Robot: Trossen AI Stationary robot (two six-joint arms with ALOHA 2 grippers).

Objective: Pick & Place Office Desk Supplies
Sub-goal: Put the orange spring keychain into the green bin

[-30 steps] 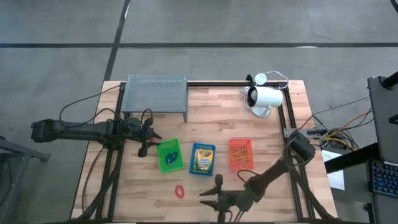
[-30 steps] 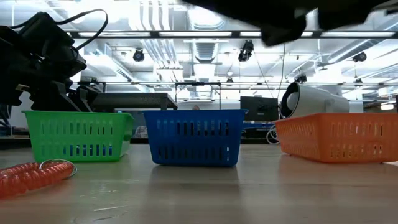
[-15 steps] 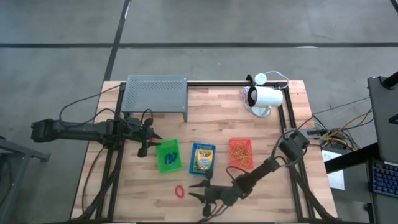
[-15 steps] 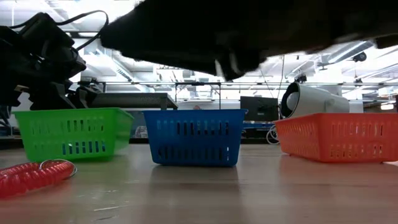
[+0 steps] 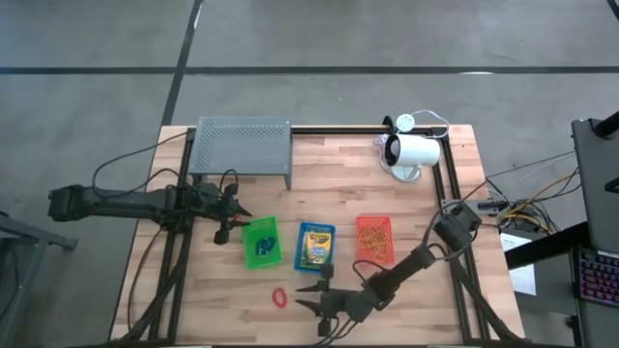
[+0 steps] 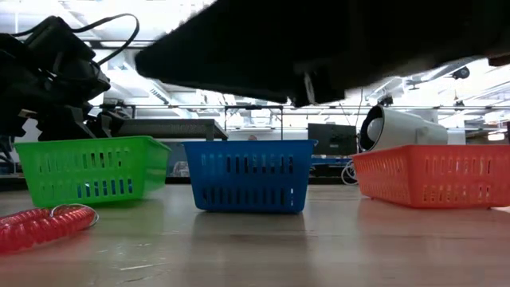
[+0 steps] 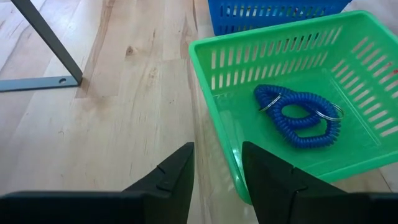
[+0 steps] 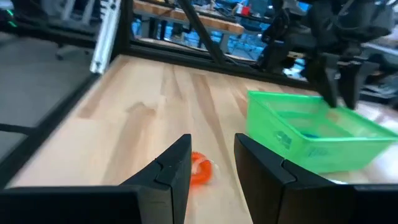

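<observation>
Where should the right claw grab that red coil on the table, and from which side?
Across the red coil's bunched middle, coming straight down. It lies flat on the bare table with nothing touching it, so open fingers can straddle it. The right claw is open beside it, best placed; the left claw waits by the green basket.

Two dark, slender jointed arms – black cables looped along the left one; fingers matte black, angular.

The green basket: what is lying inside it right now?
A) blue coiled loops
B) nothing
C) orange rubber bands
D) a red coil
A: the left wrist view shows blue coiled loops lying on the floor of the green basket.
</observation>
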